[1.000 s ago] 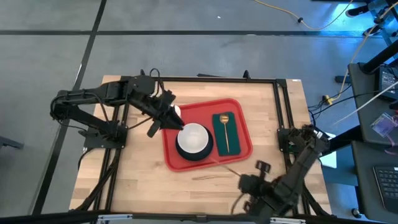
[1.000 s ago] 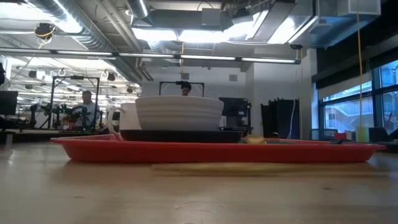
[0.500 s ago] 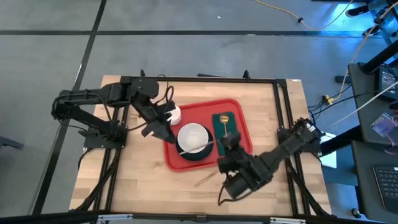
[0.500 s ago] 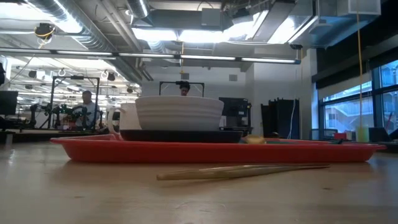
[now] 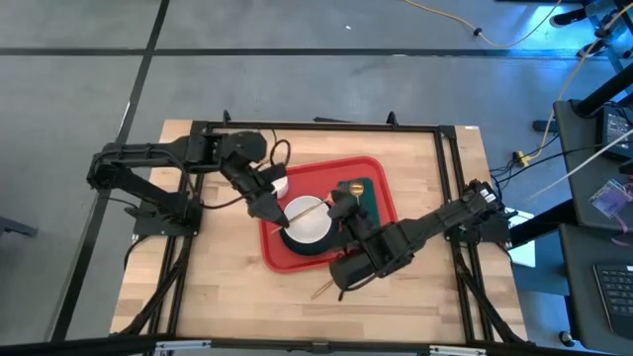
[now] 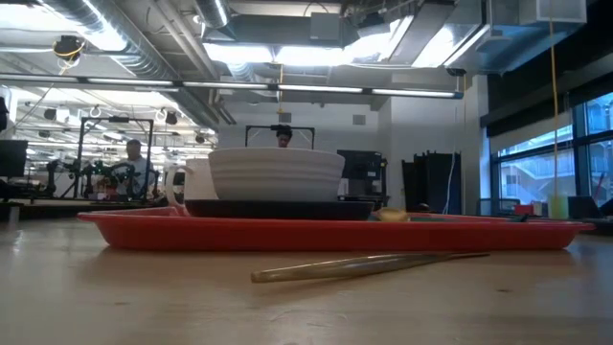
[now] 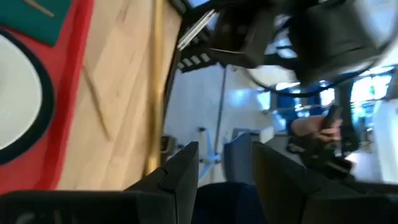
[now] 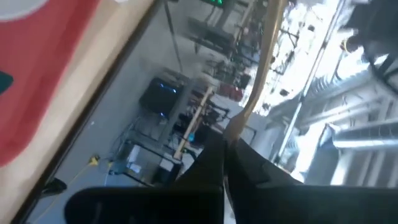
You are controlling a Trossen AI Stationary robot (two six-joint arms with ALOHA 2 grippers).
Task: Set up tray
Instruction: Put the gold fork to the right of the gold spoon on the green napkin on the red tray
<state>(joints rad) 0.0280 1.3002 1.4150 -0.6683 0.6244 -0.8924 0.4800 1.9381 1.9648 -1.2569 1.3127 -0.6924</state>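
Note:
The red tray [image 5: 381, 232] lies mid-table and carries a white bowl [image 5: 309, 227] on a dark plate, a white cup [image 5: 281, 184] and a green napkin [image 5: 364, 198] with a gold spoon. My right gripper [image 5: 338, 204] is over the tray, between bowl and napkin, shut on a wooden chopstick [image 5: 307, 210] that reaches out across the bowl. A second chopstick [image 6: 364, 265] lies flat on the table in front of the tray's near rim. My left gripper [image 5: 276, 215] hovers open at the bowl's left side, touching nothing. My right gripper pinches the chopstick near one end [image 8: 241, 121] between its two shut fingers [image 8: 214, 155]. In the high view the stick runs from the fingers toward the table's left, across the bowl. Whether it rests on the bowl's rim I cannot tell.
A black metal frame [image 5: 445, 168] borders the work area on the wooden table. Bare wood shows to the left of and in front of the tray. People and equipment stand in the room far behind the table in the low view.
My right arm has swung from the table's near edge up over the tray, taking one chopstick from the table with it; that stick now lies over the bowl. The other chopstick has turned slightly on the table. My left gripper has moved from the cup toward the bowl's left side.

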